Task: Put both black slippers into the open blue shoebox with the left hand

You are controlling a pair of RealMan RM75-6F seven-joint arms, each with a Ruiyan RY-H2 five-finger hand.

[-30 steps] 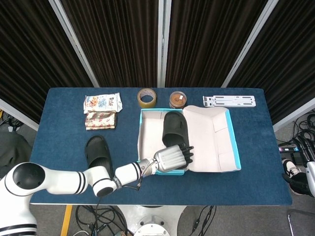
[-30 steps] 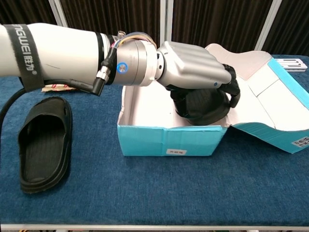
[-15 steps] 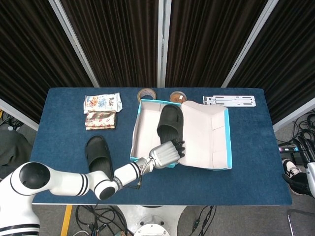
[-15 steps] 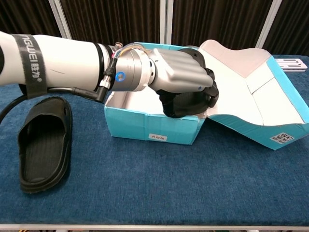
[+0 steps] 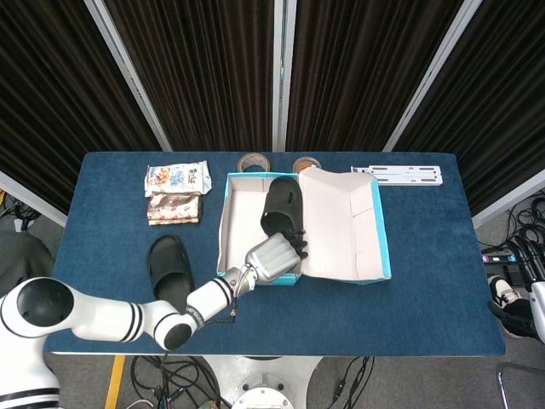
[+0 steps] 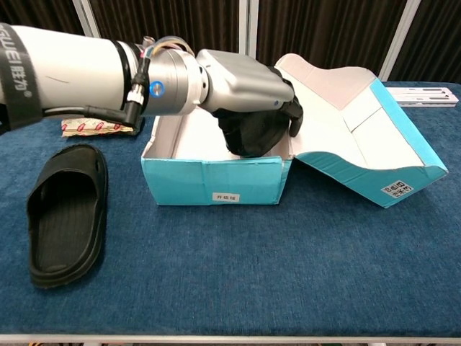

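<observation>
The open blue shoebox stands mid-table, its lid folded out to the right. One black slipper lies inside, against the box's right side. My left hand reaches over the front wall, fingers curled around that slipper's near end. The second black slipper lies sole down on the cloth left of the box, beside my left forearm. My right hand is off the table's right side.
Two snack packs lie at the back left. Two tape rolls peek out behind the box. A white bracket lies at the back right.
The box has slid left and back across the table, turning a little, with my left hand and the slipper inside it. The tape rolls are now partly hidden behind it.
</observation>
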